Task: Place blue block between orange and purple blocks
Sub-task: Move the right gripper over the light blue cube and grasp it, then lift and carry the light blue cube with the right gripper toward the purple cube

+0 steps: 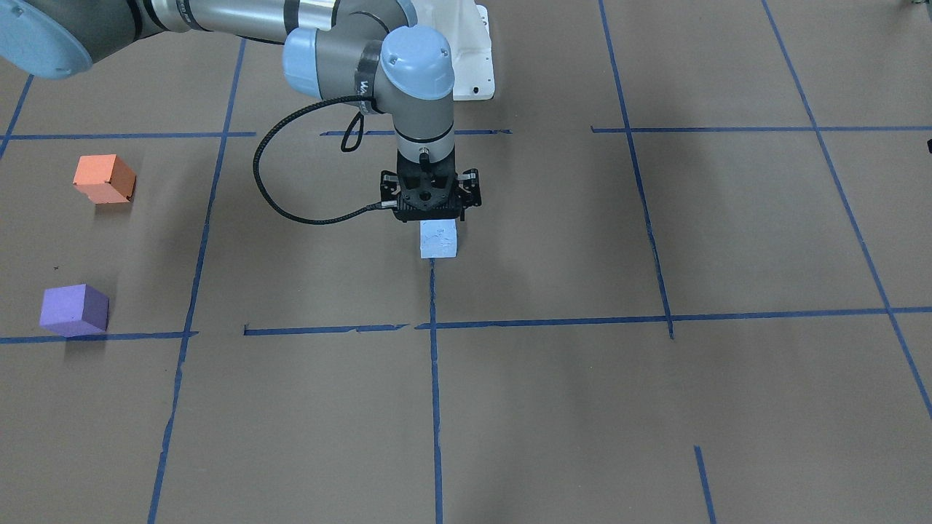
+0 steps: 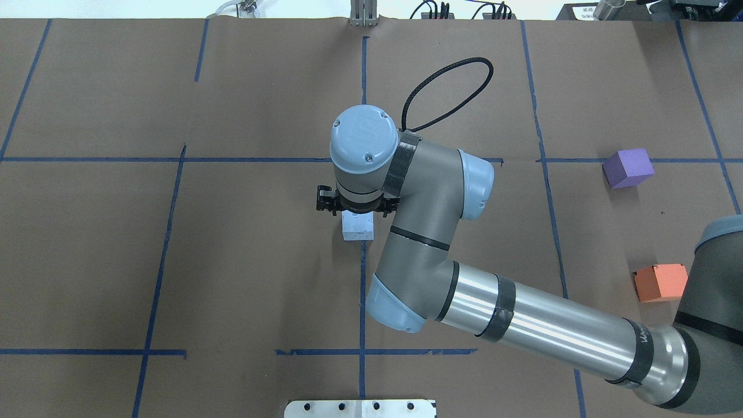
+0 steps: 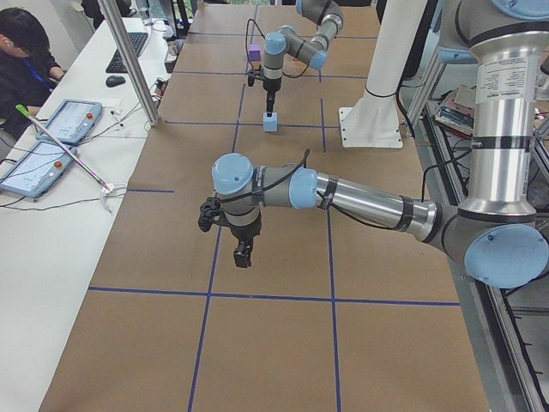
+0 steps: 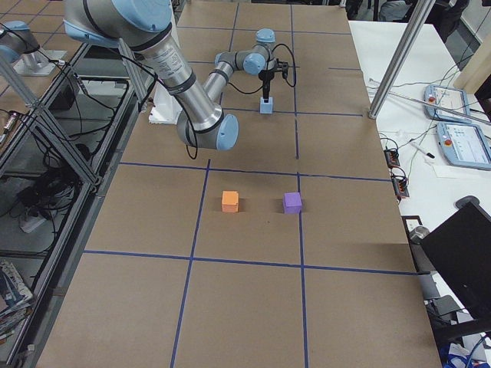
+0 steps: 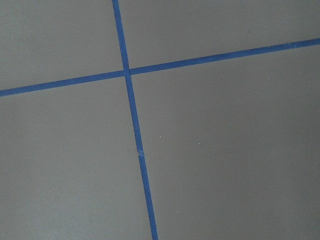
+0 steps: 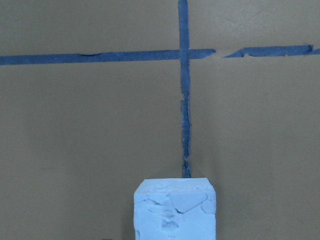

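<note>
Right claw (image 1: pixel 435 217) hangs straight over the blue block (image 1: pixel 438 240) at mid-table, well apart from the orange block (image 1: pixel 104 178) and purple block (image 1: pixel 74 310); its jaws are apart, not clamped on it. A shallow hold on those chipped faces could let it slip or twist on the carry, or bump a neighbour at the gap. Brown paper table (image 1: pixel 655 407), blue tape (image 1: pixel 435 378) grid; a desk (image 3: pixel 51 223) with tablets (image 3: pixel 69 120) alongside.

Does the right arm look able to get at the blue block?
Probably yes: the right gripper sits directly over the blue block with nothing between them; it is open and not yet gripping.
</note>
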`<state>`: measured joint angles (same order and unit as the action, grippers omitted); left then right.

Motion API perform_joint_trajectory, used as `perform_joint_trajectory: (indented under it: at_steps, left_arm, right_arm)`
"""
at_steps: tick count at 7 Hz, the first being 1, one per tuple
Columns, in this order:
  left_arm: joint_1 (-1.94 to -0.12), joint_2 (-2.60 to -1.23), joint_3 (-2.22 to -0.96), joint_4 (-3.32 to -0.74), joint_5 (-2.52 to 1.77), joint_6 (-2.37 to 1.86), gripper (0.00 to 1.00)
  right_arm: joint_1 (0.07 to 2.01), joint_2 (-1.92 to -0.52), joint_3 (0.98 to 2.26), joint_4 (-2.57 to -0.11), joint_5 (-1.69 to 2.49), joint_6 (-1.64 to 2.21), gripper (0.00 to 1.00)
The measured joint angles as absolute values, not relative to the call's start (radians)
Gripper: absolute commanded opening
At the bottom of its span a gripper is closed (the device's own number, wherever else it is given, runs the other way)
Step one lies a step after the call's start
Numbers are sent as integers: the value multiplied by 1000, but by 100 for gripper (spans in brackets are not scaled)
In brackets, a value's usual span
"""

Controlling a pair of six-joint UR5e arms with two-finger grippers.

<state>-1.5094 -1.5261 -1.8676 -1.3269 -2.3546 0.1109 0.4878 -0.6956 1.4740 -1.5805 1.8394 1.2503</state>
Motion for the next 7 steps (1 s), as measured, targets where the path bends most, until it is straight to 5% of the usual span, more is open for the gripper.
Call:
perform_joint_trajectory:
  at_steps: [3,5,7]
  left_arm:
    - [-1509,-1525,-1868,-1327,-2355,110,100]
    - [-1510,-1525,-1868,-1327,-2355,111,100]
    - [-1511,-1525,-1867,-1327,-2355,112,100]
  right_arm:
    - [466,-683,1395,-1558,1838,1227,100]
    - [464,-674,1353,-1548,1838,1216,18]
    - [467,-660,1335,-1520,1841,1213,14]
